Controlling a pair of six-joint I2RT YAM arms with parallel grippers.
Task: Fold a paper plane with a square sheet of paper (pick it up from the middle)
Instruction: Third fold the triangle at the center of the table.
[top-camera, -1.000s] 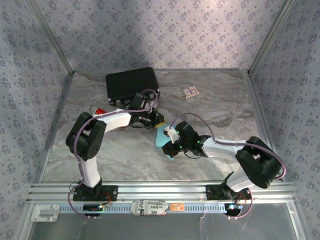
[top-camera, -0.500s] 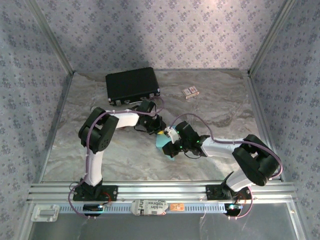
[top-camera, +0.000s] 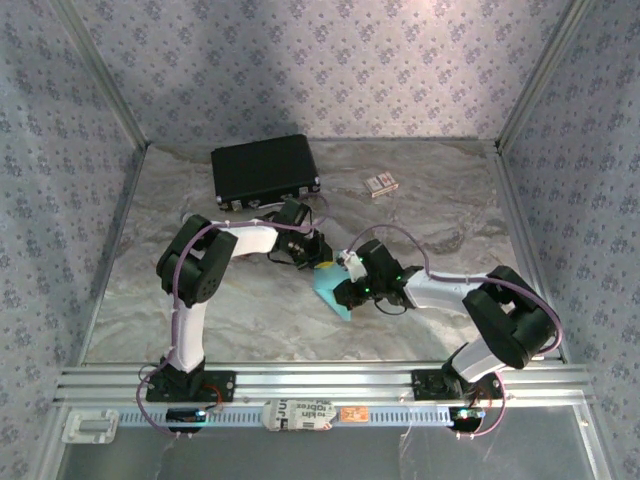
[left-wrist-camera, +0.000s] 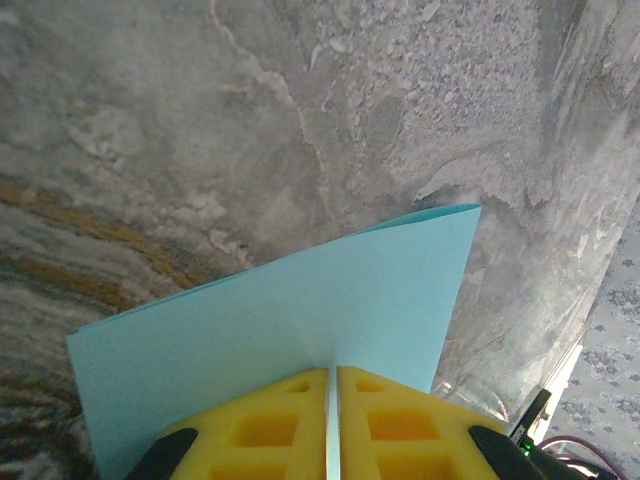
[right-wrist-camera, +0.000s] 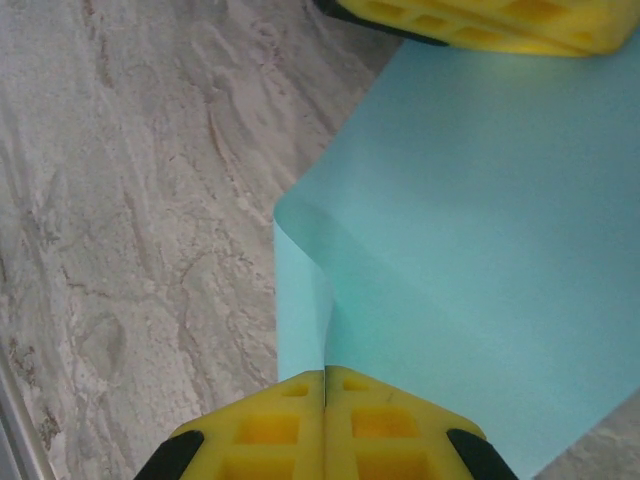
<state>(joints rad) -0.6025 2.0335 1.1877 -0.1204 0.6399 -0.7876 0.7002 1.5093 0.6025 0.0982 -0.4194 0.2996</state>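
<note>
The light cyan-blue square sheet of paper (top-camera: 330, 292) sits mid-table, lifted between both grippers. My left gripper (top-camera: 318, 258) is shut on the sheet's far edge. In the left wrist view its yellow pads (left-wrist-camera: 400, 420) pinch the paper (left-wrist-camera: 300, 310), a thin pale strip showing between them. My right gripper (top-camera: 347, 287) is shut on the near side. In the right wrist view a curled-over flap of the paper (right-wrist-camera: 480, 250) runs into my right gripper (right-wrist-camera: 325, 372). The left gripper's yellow fingers (right-wrist-camera: 500, 25) show at the top of that view.
A black case (top-camera: 264, 168) lies at the back left and a small patterned card box (top-camera: 380, 184) at the back centre-right. An aluminium rail (top-camera: 320, 380) runs along the near edge. Patterned walls enclose the marbled table (top-camera: 450, 220) on three sides.
My left arm has folded at the elbow and its gripper moved toward the right gripper, closing on the sheet's far edge. The right gripper shifted slightly right, still holding the paper.
</note>
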